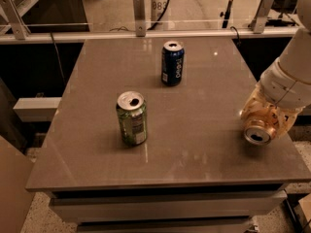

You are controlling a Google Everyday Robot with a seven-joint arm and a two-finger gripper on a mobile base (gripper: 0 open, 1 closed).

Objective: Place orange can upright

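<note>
The orange can is at the table's right edge, tipped over so its silver top with the pull-tab opening faces the camera. My gripper comes down from the white arm at the upper right. Its pale fingers are wrapped around the can's body and shut on it. Most of the can's side is hidden behind the fingers. The can's lower rim is at or just above the tabletop; I cannot tell whether it touches.
A green can stands upright left of centre on the grey table. A dark blue can stands upright toward the back middle. A rail with metal posts runs behind the table. The table's right edge is close to the gripper.
</note>
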